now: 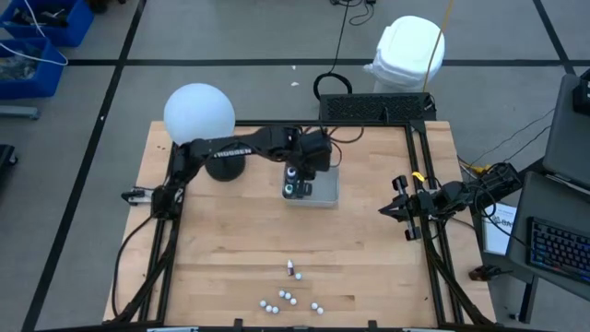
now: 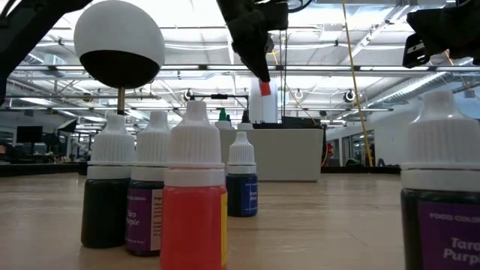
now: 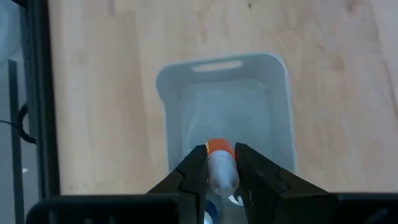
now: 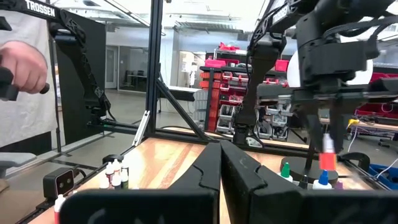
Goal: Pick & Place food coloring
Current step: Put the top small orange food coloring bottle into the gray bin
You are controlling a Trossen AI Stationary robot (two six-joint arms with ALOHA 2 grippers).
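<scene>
Wooden table (image 1: pixel 240 249) on a grey floor, framed by black rails. From above: left gripper (image 1: pixel 297 177) reached out over a grey tray (image 1: pixel 324 189) at the table's far middle, hanging above two dark bottles with coloured rims (image 1: pixel 294 189) at the tray's left end. Right gripper (image 1: pixel 387 210) parked at the right rail, fingers pressed together, holding nothing. Near the front edge, a cluster of white-capped vials (image 1: pixel 290 300), with one vial lying on its side a little behind them. White globe lamp (image 1: pixel 198 112) at the far left corner.

At table height: a row of food coloring bottles (image 2: pixel 194 187) close to the lens, a red one in front, dark and purple-labelled ones beside it, a blue one farther back. Above them, the left gripper (image 2: pixel 262 75) pinching a small red-tipped bottle (image 2: pixel 265 87) held clear of the table.

Left wrist: both fingers (image 3: pixel 198 171) clamped on a white-capped bottle with an orange-red body (image 3: pixel 221 165), directly above the tray (image 3: pixel 180 99).

Right wrist: closed fingers (image 4: pixel 211 171) in the foreground; beyond, the left arm holding the red bottle (image 4: pixel 328 155) above green- and blue-tipped bottles (image 4: pixel 286 171). More vials (image 4: pixel 115 173) on the table edge, a person's hand (image 4: pixel 18 65) at the side.
</scene>
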